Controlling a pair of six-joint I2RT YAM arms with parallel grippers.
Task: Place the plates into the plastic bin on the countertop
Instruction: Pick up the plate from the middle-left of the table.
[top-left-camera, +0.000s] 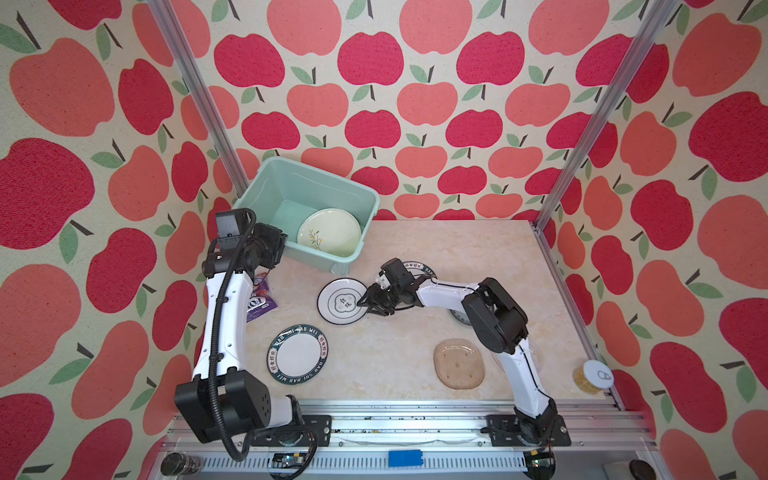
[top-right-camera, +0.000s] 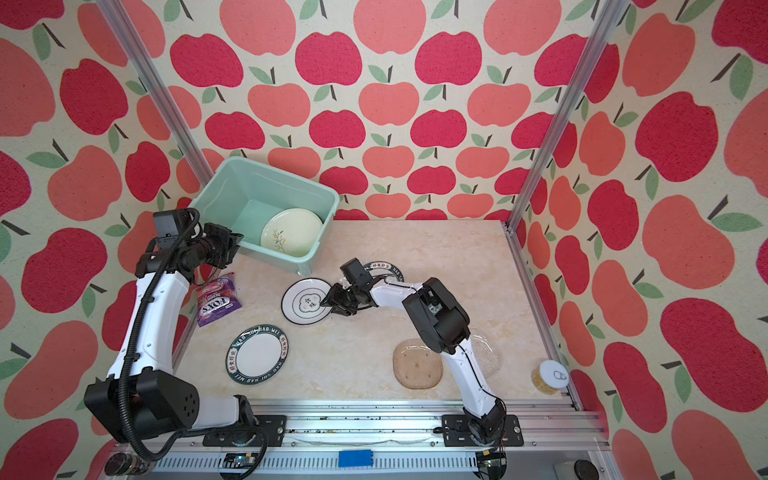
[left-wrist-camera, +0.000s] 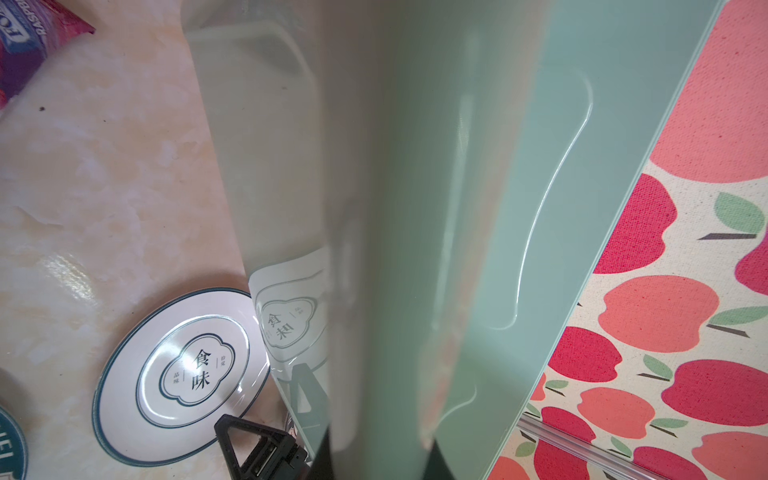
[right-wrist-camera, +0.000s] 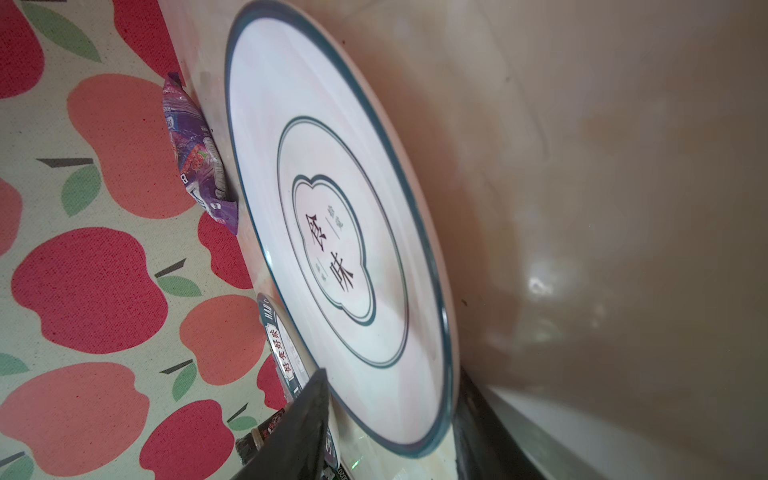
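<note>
The mint-green plastic bin stands at the back left of the countertop, with a pale-green leaf-sprig plate leaning inside it. My left gripper is shut on the bin's near wall. A white plate with a black emblem lies flat in front of the bin. My right gripper straddles its right rim, jaws open, one finger above and one below. Other plates on the countertop: lettered-rim, another lettered-rim under the right wrist, tan squarish, clear glass.
A purple candy bag lies beside the left arm. A yellow can with a white lid stands at the front right corner. Aluminium rails and apple-patterned walls close in the countertop.
</note>
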